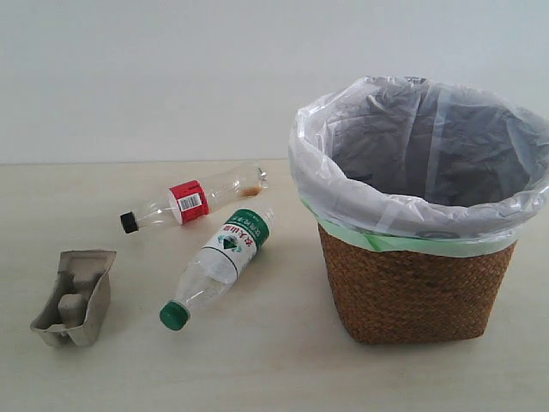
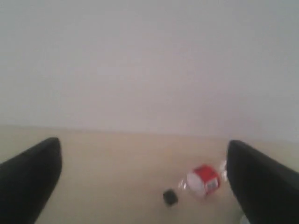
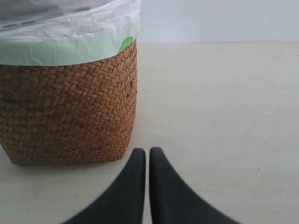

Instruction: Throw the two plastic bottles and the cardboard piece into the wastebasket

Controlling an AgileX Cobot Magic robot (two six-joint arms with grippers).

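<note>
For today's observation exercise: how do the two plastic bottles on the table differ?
The red-label bottle is slim with a black cap; the green-label bottle is wider with a green cap. The red-label bottle holds brown residue; the green-label bottle looks empty. Both are clear and lie on their sides.

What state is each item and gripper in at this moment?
Red-label bottle: lying on its side, black cap on, a little brown liquid inside.
Green-label bottle: lying on its side, green cap on.
Cardboard piece: resting on the table, hollow side up.
Wastebasket: upright, lined with a plastic bag.
Left gripper: open, holding nothing.
Right gripper: shut, holding nothing.
</note>
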